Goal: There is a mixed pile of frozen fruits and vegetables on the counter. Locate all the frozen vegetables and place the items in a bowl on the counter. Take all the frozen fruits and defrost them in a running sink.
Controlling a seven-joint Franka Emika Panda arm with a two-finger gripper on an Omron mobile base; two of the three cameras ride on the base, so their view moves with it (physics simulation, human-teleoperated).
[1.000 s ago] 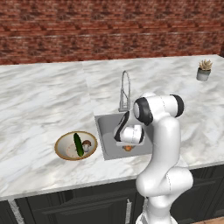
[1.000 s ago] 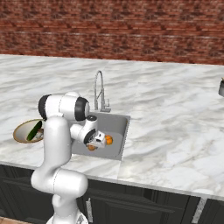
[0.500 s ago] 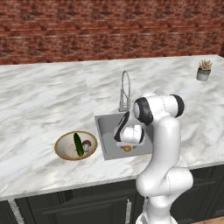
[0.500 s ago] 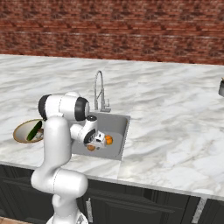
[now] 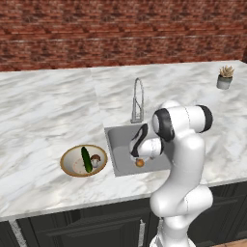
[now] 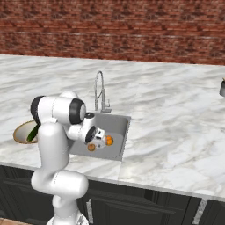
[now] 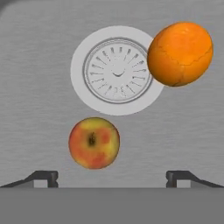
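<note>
grey steel sink [image 5: 120, 140] sits in the white marble bench [image 5: 43, 111], and the pincer [image 7: 112, 177] hangs over its floor with both dark tips spread wide and nothing between them. in the hand view an orange fruit [image 7: 180, 54] lies against the rim of the round drain [image 7: 117, 70], and a red-yellow fruit [image 7: 93, 142] rests apart from it, closer to the tips. left of the sink, the bowl [image 5: 67, 159] holds the cucumber [image 5: 87, 159] and the mushroom [image 5: 95, 158], side by side.
</note>
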